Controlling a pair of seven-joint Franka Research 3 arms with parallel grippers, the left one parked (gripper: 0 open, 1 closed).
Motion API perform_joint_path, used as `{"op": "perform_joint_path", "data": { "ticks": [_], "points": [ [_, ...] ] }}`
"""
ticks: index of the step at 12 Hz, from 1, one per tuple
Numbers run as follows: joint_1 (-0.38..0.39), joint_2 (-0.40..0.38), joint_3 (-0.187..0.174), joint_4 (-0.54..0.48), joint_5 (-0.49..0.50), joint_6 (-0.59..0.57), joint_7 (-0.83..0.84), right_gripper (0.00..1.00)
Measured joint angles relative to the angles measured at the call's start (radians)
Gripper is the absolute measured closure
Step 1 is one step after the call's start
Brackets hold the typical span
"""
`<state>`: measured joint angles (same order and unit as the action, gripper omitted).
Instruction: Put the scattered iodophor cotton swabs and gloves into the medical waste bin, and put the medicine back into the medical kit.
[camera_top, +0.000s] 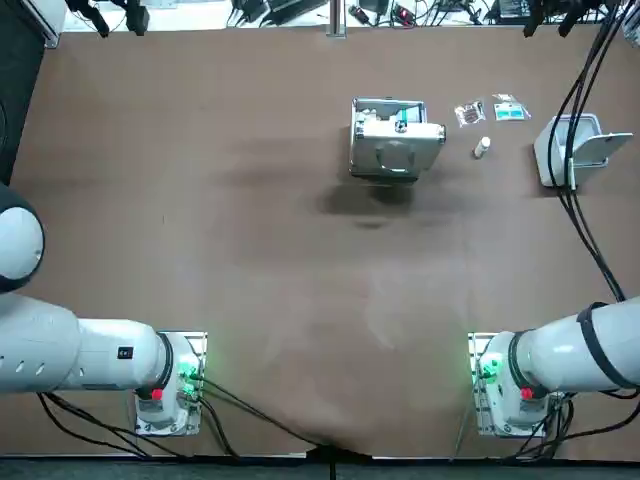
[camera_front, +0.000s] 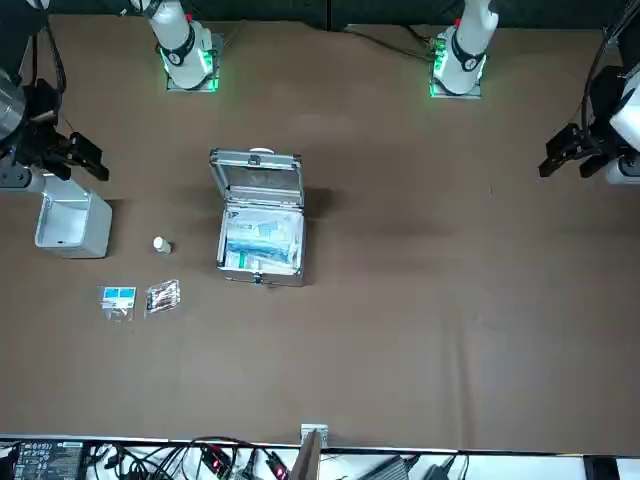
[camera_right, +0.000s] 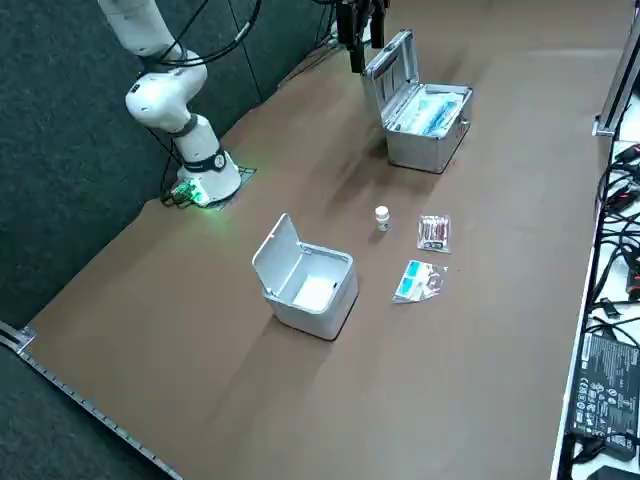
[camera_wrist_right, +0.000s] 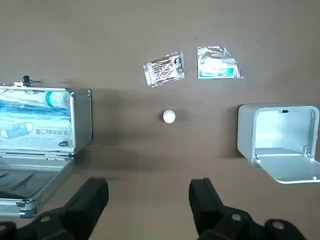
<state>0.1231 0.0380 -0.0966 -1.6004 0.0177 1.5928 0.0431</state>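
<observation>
A packet of iodophor cotton swabs (camera_top: 469, 113) and a blue-and-clear gloves packet (camera_top: 509, 110) lie side by side, to the right of the open metal medical kit (camera_top: 395, 140). A small white medicine bottle (camera_top: 482, 147) stands between the packets and the white waste bin (camera_top: 570, 150), whose lid is up. My right gripper (camera_wrist_right: 148, 192) hangs high over the table on the robot's side of the bottle (camera_wrist_right: 169, 116). It is open with nothing between its fingers. In the front view the gripper (camera_front: 88, 158) is beside the bin (camera_front: 72, 225).
The kit (camera_wrist_right: 37, 130) holds masks and a tube, and its lid stands raised. Black cables run across the top view near the bin. Cables and equipment line the table's far edge.
</observation>
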Motion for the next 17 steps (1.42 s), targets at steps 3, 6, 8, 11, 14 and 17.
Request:
{"op": "perform_joint_path", "data": {
  "ticks": [3,6,8,11,14,17],
  "points": [
    [0.0,0.045,0.0,-0.022,0.0,0.063,0.0,0.0],
    [-0.003,0.143,0.0,-0.035,-0.004,0.205,-0.001,0.0],
    [-0.011,0.209,-0.002,-0.035,-0.012,0.304,-0.001,0.0],
    [-0.035,0.307,-0.004,-0.035,-0.024,0.436,-0.003,0.0],
    [-0.047,0.43,-0.005,-0.036,-0.039,0.595,-0.003,0.0],
    [-0.063,0.552,-0.006,-0.014,-0.039,0.721,0.0,0.02]
  ]
}}
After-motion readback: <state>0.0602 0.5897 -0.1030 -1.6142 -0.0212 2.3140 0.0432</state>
